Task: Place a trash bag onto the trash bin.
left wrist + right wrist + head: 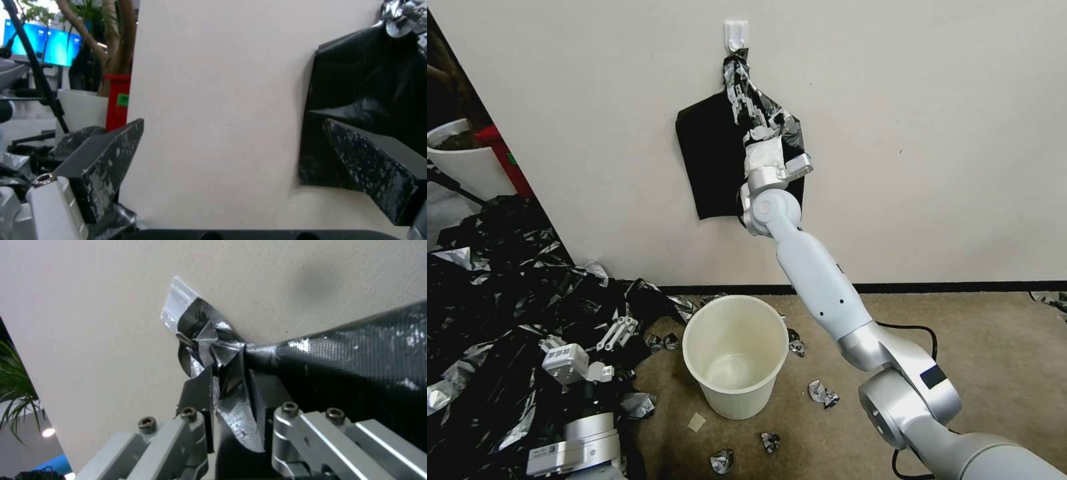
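Note:
The cream-white trash bin [737, 400] stands upright and empty on the carpet below the wall. My right arm reaches up to the white hook [736, 33]. There my right gripper [736, 77] [229, 373] is shut on a wrinkled fold of the glossy black trash bag [774, 120] [238, 423], just under the knot. This bag lies against the flat black sheaf [707, 160] hanging from that hook. My left gripper [618, 333] [231, 160] rests low over the heap on the left. It is open, with nothing between its fingers.
A wide heap of black bags [494, 300] covers the floor on the left. A white pot [460, 160] and a red object [504, 157] stand behind it. Small foil-like scraps [822, 393] lie on the carpet around the bin. A black cable [924, 333] runs beside my right arm.

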Robot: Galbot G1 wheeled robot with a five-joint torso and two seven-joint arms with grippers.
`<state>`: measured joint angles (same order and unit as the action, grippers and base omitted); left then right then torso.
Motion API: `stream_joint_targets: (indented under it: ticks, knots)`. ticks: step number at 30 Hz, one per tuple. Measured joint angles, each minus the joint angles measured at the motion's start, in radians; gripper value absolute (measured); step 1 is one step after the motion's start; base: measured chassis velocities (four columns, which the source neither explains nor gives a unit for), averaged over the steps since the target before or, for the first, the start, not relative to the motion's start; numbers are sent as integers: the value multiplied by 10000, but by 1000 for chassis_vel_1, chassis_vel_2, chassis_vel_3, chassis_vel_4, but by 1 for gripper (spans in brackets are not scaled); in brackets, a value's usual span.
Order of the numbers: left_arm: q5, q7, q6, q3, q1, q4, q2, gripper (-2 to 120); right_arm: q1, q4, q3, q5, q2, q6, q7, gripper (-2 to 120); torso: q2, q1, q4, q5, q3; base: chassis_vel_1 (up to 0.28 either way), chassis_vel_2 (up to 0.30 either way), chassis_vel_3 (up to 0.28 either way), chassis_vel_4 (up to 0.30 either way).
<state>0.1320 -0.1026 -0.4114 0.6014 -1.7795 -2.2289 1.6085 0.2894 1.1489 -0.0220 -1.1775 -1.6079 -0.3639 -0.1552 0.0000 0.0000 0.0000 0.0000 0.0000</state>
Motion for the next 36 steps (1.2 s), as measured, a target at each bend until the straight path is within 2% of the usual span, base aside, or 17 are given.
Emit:
stream_joint_targets:
  ticks: [4,6,9,11,12,15,16,22,36]
  knots:
    - [-1,-4,-15,4,19,114,-2,100,-82,-157,-43,11,-2,-13,-202,2,0,0,0,0,0,0,0,0,0]
    - [-1,-7,-17,6,30,153,-2,100,-100,-187,-63,11,-2,-20,-307,0,0,0,0,0,0,0,0,0,0]
    - [-3,-11,-20,7,58,221,-2,100,-108,-267,-134,-84,-4,-48,-806,0,0,0,0,0,0,0,0,0,0]
    - [-12,-13,-24,2,87,297,-2,100,-92,-363,-195,-341,-4,-56,-1634,0,0,0,0,0,0,0,0,0,0]
    - [-12,-13,-24,2,87,297,-2,100,-92,-363,-195,-341,-4,-56,-1634,0,0,0,0,0,0,0,0,0,0]
    - [-32,-14,-29,0,117,389,-9,100,52,-571,-203,-668,-4,-58,-3033,0,0,0,0,0,0,0,0,0,0]
    - [-32,-14,-29,0,117,389,-9,100,52,-571,-203,-668,-4,-58,-3033,0,0,0,0,0,0,0,0,0,0]
    - [-43,-25,-32,31,137,481,-23,100,256,-646,-125,-1115,-4,-10,-4856,0,0,0,0,-1,0,0,0,0,0]
    - [-51,-50,-61,158,118,634,-44,100,961,-524,-58,-1435,-3,453,-7703,0,0,0,0,0,0,0,0,0,0]
